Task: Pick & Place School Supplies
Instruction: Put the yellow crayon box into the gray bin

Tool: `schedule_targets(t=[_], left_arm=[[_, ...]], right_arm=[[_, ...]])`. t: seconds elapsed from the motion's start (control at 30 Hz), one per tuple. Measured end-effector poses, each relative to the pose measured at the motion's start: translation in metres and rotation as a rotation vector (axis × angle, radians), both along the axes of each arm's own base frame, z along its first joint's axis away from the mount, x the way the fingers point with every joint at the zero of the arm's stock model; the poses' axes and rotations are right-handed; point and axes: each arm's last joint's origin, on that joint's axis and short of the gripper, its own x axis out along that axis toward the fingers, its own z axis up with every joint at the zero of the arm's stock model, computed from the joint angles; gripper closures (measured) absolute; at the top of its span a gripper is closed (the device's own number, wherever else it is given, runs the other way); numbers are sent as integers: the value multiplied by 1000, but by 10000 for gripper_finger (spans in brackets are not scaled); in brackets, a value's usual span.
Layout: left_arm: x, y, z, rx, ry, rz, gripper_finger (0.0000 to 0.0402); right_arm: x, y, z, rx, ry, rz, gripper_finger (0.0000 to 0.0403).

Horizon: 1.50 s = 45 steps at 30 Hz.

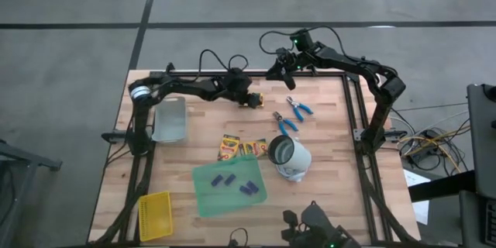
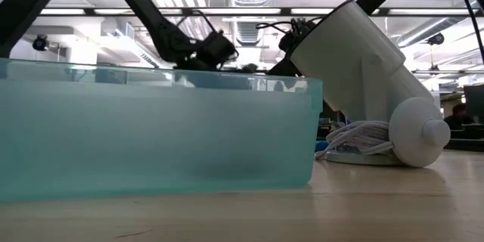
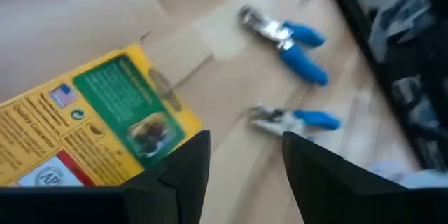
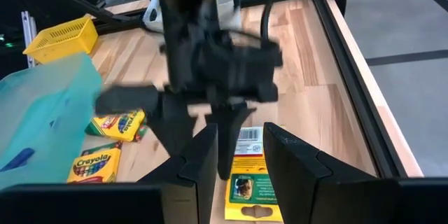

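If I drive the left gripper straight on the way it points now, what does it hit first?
Probably the nearer pair of blue-handled pliers, lying just beyond the left gripper and its open fingers. The crayon box sits off to one side of that line. Depth is hard to judge.

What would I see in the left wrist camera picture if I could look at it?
A yellow-and-green crayon box lies on the wooden table, right in front of the left pincer, whose two dark fingers stand apart. Past it lie two small blue-handled metal tools, side by side but not touching.
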Motion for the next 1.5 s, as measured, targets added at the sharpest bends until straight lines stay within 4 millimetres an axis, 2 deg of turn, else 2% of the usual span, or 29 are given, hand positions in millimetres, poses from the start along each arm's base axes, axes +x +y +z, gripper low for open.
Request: schedule_targets(t=[0.13,0.23,0.47,0.6,0.73,1.03,1.2,1.5], left_arm=[[-7,0,26,15,-39,64,218],[-16,-1,48,27,-55,151,218],[-44,-8,71,39,104,334,218],[-53,-13,66,-8,220,371,218],[-54,-13,60,-66,247,405,218],[-48,-3,28,-116,332,429,218],[-47,4,13,-141,360,432,218],[-48,14,10,-162,325,433,218]], right_arm=[[3,0,-6,11,11,7,289],[10,1,-22,36,39,22,289],[20,-3,-59,80,92,40,289],[22,-8,-76,56,157,-18,289],[23,-9,-83,54,203,-63,289],[38,7,-84,85,231,-66,289],[44,13,-85,79,281,-126,289],[42,9,-85,126,320,-226,289]])
